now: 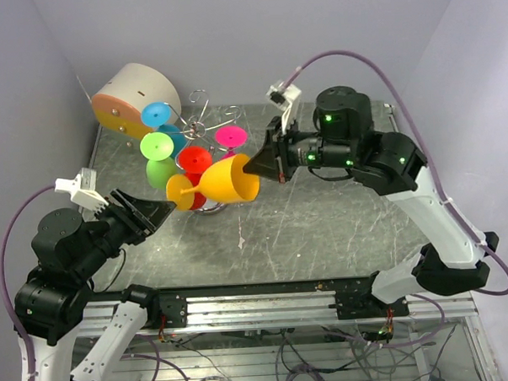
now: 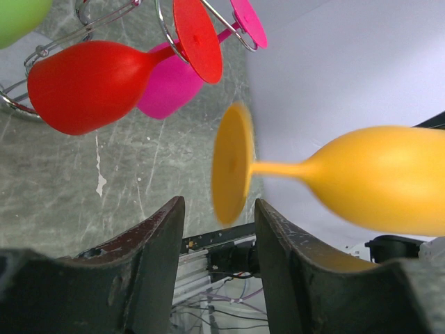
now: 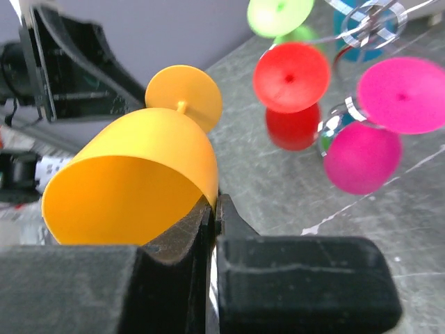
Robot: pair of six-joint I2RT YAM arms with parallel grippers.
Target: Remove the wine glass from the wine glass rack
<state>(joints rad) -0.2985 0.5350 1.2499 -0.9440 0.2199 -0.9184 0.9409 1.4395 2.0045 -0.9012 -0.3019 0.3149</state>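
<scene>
Your right gripper (image 1: 257,167) pinches the glass (image 1: 224,180) rim; its stem points nine o'clock, toward your left gripper (image 1: 160,213), jaws apart.

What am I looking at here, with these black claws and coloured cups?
These are two robot arms bolted at the near edge of a table, each ending in a two-finger gripper. One picture looks down from above. The other two come from small cameras on the wrists, so each shows its own fingers at the bottom. On the table stands a wire wine glass rack with coloured glasses hanging from it, and a beige-and-orange cylinder behind. The right gripper pinches the rim of a yellow wine glass, held sideways. The left gripper is open, near that glass's foot.
</scene>
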